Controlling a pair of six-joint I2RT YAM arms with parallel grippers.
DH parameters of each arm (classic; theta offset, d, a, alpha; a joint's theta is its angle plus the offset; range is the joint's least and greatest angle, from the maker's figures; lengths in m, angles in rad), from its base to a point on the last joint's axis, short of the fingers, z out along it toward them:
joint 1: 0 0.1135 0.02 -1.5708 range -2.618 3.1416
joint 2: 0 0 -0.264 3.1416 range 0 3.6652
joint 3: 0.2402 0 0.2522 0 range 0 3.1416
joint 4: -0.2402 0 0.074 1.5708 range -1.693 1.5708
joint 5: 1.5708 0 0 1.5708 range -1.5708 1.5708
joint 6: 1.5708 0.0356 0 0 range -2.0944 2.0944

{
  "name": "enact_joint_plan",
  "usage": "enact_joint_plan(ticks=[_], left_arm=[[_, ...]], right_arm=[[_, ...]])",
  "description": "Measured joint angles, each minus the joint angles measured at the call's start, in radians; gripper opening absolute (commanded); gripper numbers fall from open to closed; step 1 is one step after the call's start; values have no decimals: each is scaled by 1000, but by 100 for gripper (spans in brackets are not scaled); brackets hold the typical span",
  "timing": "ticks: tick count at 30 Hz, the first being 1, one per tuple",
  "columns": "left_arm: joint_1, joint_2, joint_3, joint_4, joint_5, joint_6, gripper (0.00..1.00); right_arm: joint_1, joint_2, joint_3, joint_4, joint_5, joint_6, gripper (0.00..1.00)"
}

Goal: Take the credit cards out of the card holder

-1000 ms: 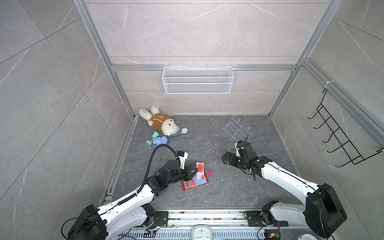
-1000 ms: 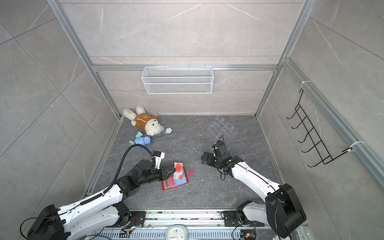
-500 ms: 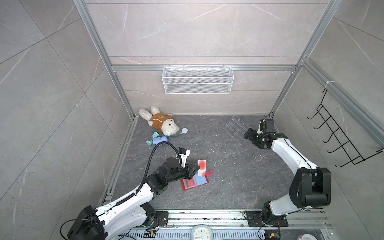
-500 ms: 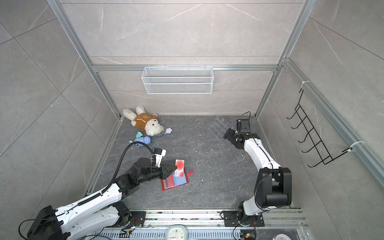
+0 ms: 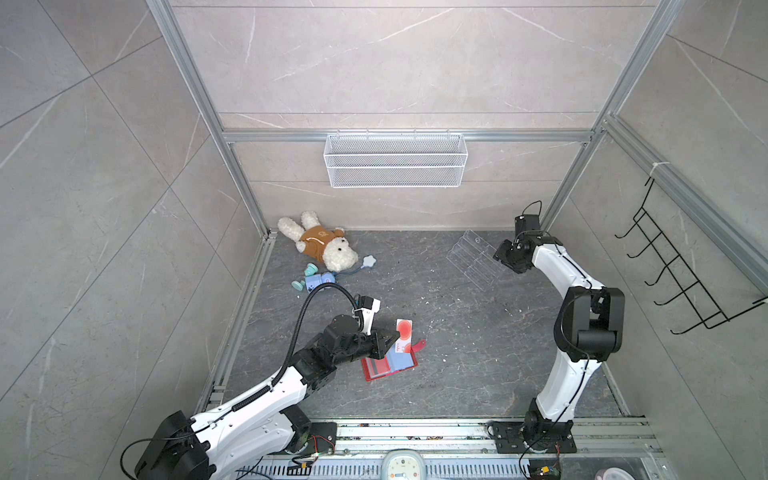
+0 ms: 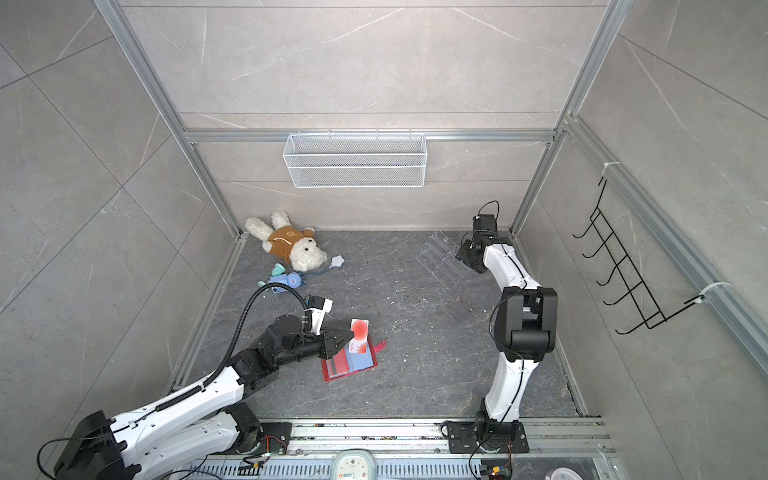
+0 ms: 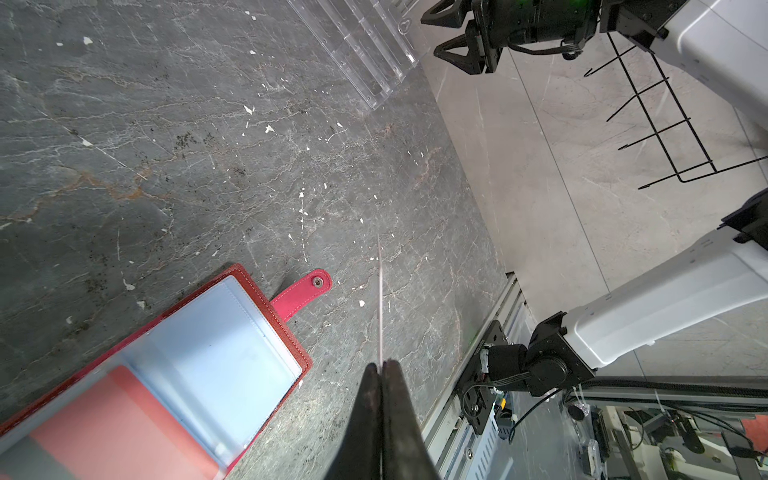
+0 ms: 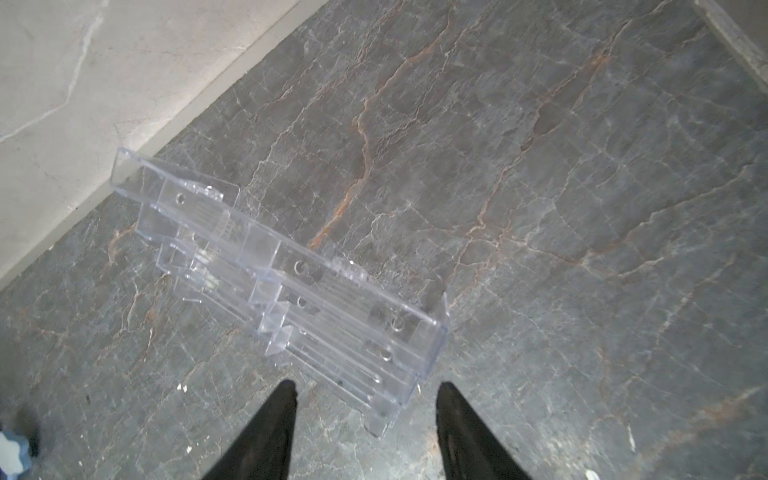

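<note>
The red card holder point(image 5: 409, 362) point(image 6: 332, 376) lies open on the dark floor, its strap tab point(image 7: 305, 289) pointing away. Its pale blue sleeve point(image 7: 224, 357) near the strap looks empty, and something reddish shows in the other sleeve point(image 7: 116, 424). My left gripper point(image 5: 390, 337) point(image 6: 347, 334) point(image 7: 381, 365) is shut on a credit card point(image 5: 404, 329) point(image 6: 360, 328), white with a red circle, held above the holder and edge-on in the left wrist view point(image 7: 380, 299). My right gripper point(image 5: 505, 259) point(image 6: 463, 257) point(image 8: 365, 390) is open and empty at the back right.
A clear acrylic tiered stand point(image 5: 476, 259) point(image 8: 291, 274) lies just in front of the right gripper, one corner beyond and below its fingertips. A plush dog point(image 5: 322, 245) and a blue toy point(image 5: 313, 282) lie back left. A wire basket point(image 5: 395, 160) and a black hook rack point(image 5: 681, 274) hang on the walls.
The right arm swung from the middle of the floor to the back right, by the acrylic stand, and its jaws narrowed. The left gripper stayed shut on the card, shifting slightly.
</note>
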Motion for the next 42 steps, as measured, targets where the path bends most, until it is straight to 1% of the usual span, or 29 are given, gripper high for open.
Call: enact_joint_plan(ticks=[8, 19, 25, 29, 33, 38, 42], left_arm=[[0, 8, 0, 0, -2, 2, 0], [0, 30, 0, 0, -2, 2, 0], [0, 44, 0, 0, -3, 2, 0], [0, 50, 0, 0, -3, 2, 0], [0, 50, 0, 1, -3, 2, 0], [0, 50, 0, 1, -2, 2, 0], [0, 50, 0, 1, -2, 2, 0]], right_arm=[[-4, 68, 89, -40, 33, -21, 51], [-11, 81, 103, -35, 35, -40, 51], [-14, 68, 96, -42, 27, -41, 56], [-17, 35, 85, -61, 28, -53, 63], [-17, -12, 70, -71, 25, -63, 66], [-17, -39, 53, -72, 20, -63, 67], [-17, -38, 20, -73, 10, -62, 63]])
